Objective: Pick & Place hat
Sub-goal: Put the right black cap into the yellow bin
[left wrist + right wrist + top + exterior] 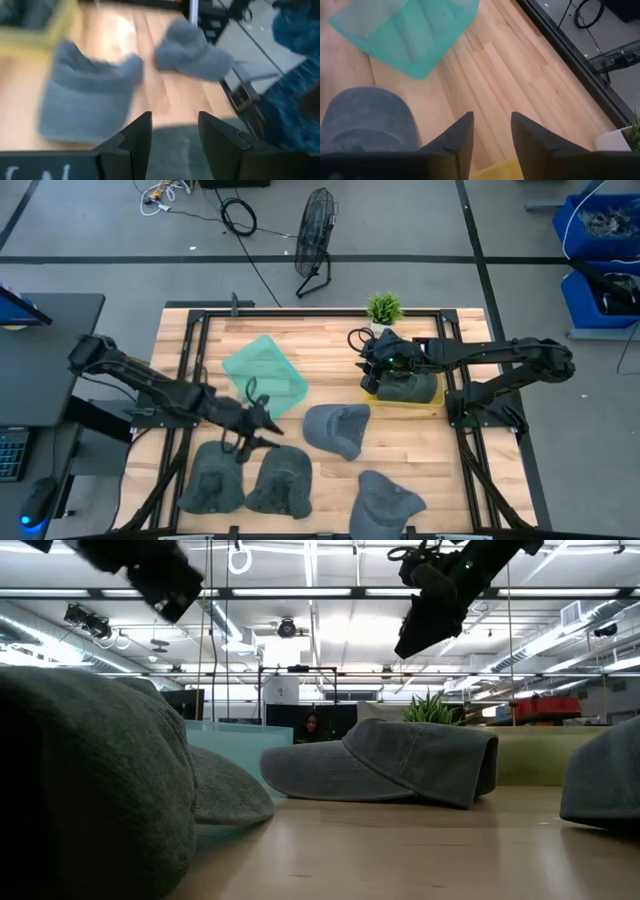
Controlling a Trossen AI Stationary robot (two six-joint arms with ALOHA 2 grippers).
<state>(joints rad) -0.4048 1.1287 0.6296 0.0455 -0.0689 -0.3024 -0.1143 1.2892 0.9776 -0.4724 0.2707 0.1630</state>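
Wooden worktop (330, 350), grey hats | left end effector (262, 420) open above front hats (280, 480), reaching to pick | right end effector (372, 365) open over yellow bin (425, 398) | next: descend, grip.

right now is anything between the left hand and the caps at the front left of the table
Nothing visible stands in the way. The left hand hangs open just above the two front-left caps, with another cap to its right. The teal bin sits behind it, off to the side. The right hand is over the yellow bin.
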